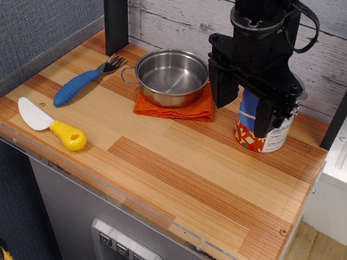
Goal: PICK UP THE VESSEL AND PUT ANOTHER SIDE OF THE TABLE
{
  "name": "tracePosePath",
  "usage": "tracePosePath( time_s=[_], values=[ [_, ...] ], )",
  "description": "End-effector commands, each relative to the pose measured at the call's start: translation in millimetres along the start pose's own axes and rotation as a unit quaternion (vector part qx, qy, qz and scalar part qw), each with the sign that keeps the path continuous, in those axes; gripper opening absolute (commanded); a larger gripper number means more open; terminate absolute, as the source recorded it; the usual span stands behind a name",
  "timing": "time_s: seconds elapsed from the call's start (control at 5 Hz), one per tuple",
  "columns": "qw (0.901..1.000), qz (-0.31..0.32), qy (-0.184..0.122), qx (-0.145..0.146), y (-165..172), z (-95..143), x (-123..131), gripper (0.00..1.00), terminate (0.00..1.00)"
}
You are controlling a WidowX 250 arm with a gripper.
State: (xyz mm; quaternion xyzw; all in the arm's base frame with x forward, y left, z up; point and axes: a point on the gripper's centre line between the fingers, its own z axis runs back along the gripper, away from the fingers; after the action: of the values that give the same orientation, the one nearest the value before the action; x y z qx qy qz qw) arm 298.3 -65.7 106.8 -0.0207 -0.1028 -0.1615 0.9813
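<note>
The vessel (171, 74), a small shiny steel pot with a wire loop handle on its left, sits upright and empty on an orange cloth (176, 109) at the back middle of the striped wooden table (180, 181). My black gripper (245, 104) hangs just right of the pot, jaws spread wide and empty. Its left finger (222, 86) is close beside the pot's right rim. Its right finger (267, 117) stands in front of a tin can. The pot's right handle is hidden behind the gripper.
A blue-and-red labelled tin can (278, 134) stands at the back right, partly behind the gripper. A blue-handled fork (81, 84) and a white spatula with a yellow handle (52, 125) lie at the left. A dark post (115, 12) rises at the back left.
</note>
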Motion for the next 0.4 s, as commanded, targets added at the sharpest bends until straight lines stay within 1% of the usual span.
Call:
tracePosePath(
  time_s=[0.0,0.2],
  values=[
    [1.0,0.0,0.0,0.0,0.0,0.0,0.0,1.0,0.0],
    [0.9991,-0.027,0.016,0.029,15.4,6.3,-6.4,1.0,0.0]
  ],
)
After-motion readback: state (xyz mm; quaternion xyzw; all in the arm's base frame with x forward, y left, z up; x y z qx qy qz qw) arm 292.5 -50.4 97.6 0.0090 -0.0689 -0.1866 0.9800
